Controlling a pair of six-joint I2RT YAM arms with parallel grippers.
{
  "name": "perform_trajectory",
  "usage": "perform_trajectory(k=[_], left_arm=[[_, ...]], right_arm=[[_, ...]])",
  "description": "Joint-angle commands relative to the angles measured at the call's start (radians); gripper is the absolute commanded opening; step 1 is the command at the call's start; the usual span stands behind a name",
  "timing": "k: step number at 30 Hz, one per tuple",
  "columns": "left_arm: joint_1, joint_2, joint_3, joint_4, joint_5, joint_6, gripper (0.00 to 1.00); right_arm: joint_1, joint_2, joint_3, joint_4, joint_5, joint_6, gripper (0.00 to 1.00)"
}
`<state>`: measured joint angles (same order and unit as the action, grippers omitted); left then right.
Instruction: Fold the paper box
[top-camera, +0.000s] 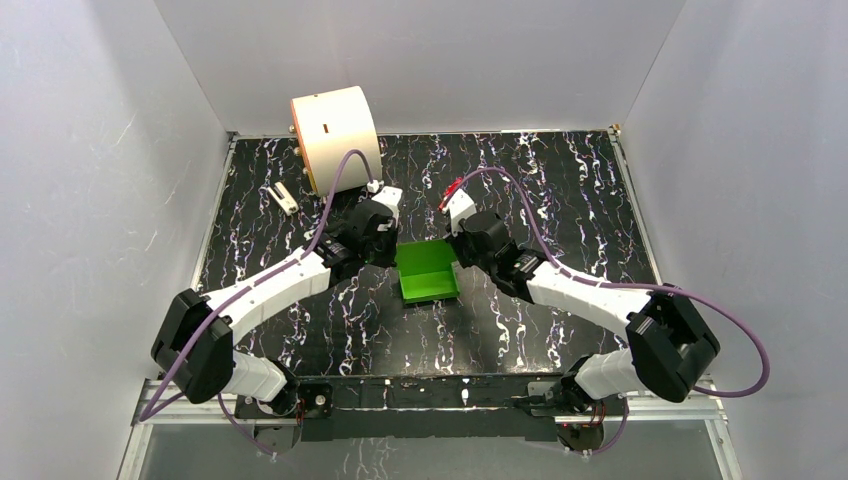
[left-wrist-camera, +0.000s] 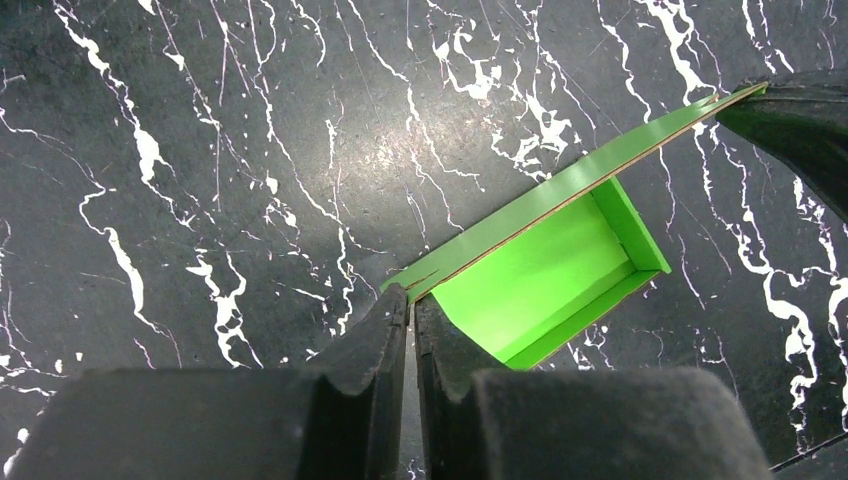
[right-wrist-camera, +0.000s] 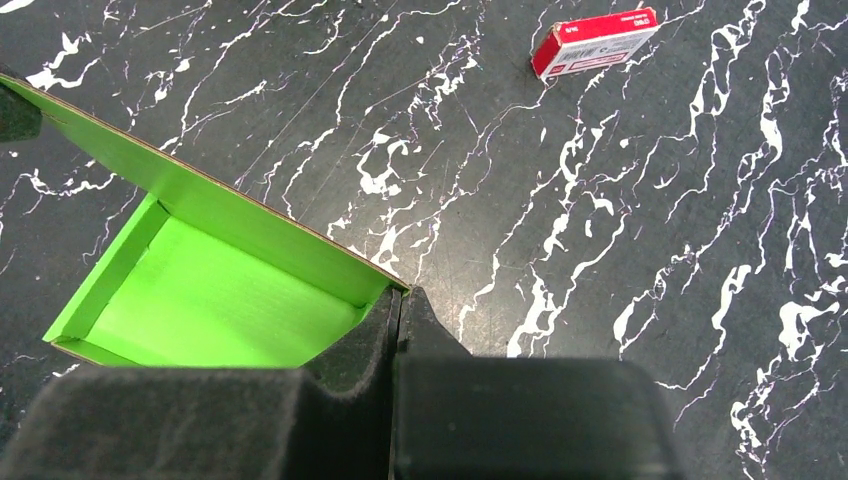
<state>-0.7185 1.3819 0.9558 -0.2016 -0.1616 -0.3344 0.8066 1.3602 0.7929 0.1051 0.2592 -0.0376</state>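
Far left rear of the counter (top-camera: 590, 200): a big cream cylinder (top-camera: 335, 135) on its side at the back wall. A small pale tool (top-camera: 284, 198) lies just front-left of it, too small to identify. The left arm reaches in from the near-left corner toward the centre.

Left fingers (left-wrist-camera: 400, 310) are closed tight, with only a hairline slit between them in the left wrist view. Their tips pinch the left end of the tall back flap (left-wrist-camera: 560, 197) of the paper box (top-camera: 427, 275).

The paper box sits mid-counter between the two arms, bright green, open side up. It has a flat floor and low walls on the near and side edges. The back flap stands up from the far edge, with a brown cut edge showing along its top. The flap runs from one set of fingers to the other.

Right fingers (right-wrist-camera: 408, 310) are likewise squeezed together, tips clamped on the right end of the same flap, at the corner where it meets the side wall. The right arm comes in from the near-right corner, mirroring the left.

A red block (right-wrist-camera: 595, 42) lies flat on the counter beyond the right fingers, near the box but apart from it. The white print on its face is unreadable. Purple cables (top-camera: 345, 170) loop over both arms. The counter top is black with white veining.
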Motion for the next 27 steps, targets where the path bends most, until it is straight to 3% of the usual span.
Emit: perform_trajectory(k=[1,10,18,27], left_arm=[[-0.016,-0.049,0.028,0.056,0.014,0.084,0.09],[0.015,-0.031,0.132,-0.159,0.116,0.295,0.17],[0.135,-0.059,0.138,-0.214,0.381,0.452,0.28],[0.152,-0.038,0.127,-0.209,0.394,0.489,0.35]], right_arm=[[0.022,-0.011,0.009,0.064,-0.039,-0.06,0.0],[-0.013,-0.051,-0.031,0.053,-0.173,-0.162,0.0],[-0.028,-0.035,-0.013,0.038,-0.223,-0.176,0.0],[-0.03,-0.028,-0.015,0.05,-0.253,-0.176,0.0]])
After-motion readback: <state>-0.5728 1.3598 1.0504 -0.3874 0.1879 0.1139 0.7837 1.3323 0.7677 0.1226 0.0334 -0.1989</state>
